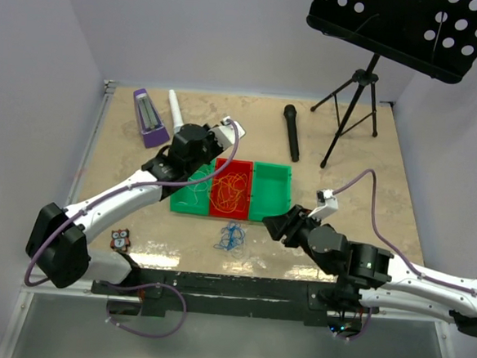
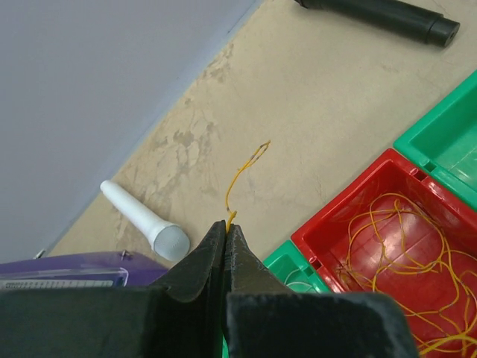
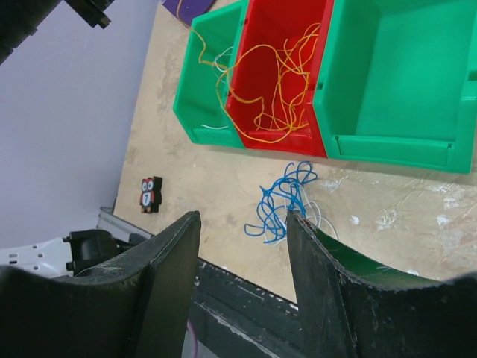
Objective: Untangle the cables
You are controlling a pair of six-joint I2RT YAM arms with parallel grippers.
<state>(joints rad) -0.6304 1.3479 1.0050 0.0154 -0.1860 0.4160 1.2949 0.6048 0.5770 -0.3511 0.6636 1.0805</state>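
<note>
My left gripper [image 2: 226, 224] is shut on a thin orange-yellow cable [image 2: 237, 179] whose free end curls up past the tips. It hovers over the bins [image 1: 190, 147]. The rest of the orange-yellow cables [image 3: 272, 89] lie in the red bin [image 1: 243, 164], one strand running up across the left green bin [image 3: 195, 119]. A white strand [image 2: 298, 284] lies in that green bin. A blue cable tangle [image 3: 282, 200] with a white loop [image 3: 319, 218] under it lies on the table in front of the bins [image 1: 231, 237]. My right gripper [image 3: 242, 218] is open and empty, just right of the blue tangle [image 1: 278, 225].
An empty green bin [image 1: 271, 199] stands right of the red one. A black microphone [image 1: 291, 132], a white microphone [image 1: 176, 109] and a purple metronome [image 1: 149, 117] lie at the back. A music stand tripod [image 1: 354, 105] stands back right. An owl tile [image 1: 120, 239] lies near left.
</note>
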